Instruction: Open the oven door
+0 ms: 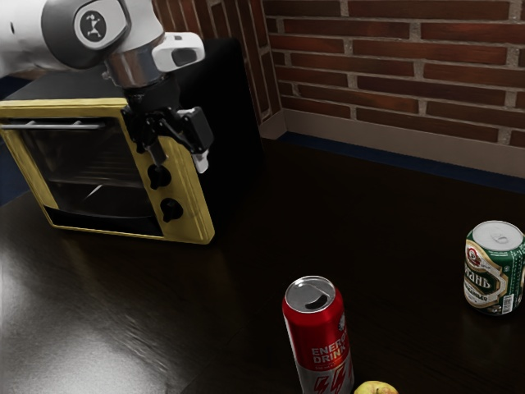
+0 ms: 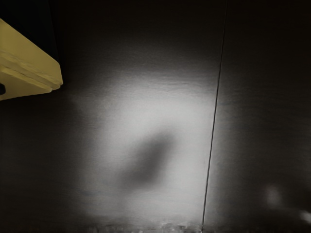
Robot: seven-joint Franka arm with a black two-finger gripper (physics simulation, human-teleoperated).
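From where I stand, the oven (image 1: 234,107) sits on the table (image 1: 246,328) near the brick wall (image 1: 394,66), its front facing the open tabletop, presumably so the door has room to swing; the oven door (image 1: 90,168) is at the exterior view's left and looks shut, with its bar handle (image 1: 53,126) along the top edge, which suggests it would tip outward and down.

The gripper (image 1: 180,159) points downward by the knobs (image 1: 171,209), to one side of the handle; its jaws stand apart with nothing clamped between them, a sensible state for taking a bar. The wrist view has a yellow corner (image 2: 31,63) of the oven beside bare wood, so the hand seems to be aimed past the front rather than at the handle.

I judge this to be the approach; the next move should carry the hand across to the bar without snagging a knob, then hook or grip it and pull. The red can (image 1: 316,336), green can (image 1: 492,271) and apple (image 1: 377,388) stand well apart from the door, likely out of its swing.
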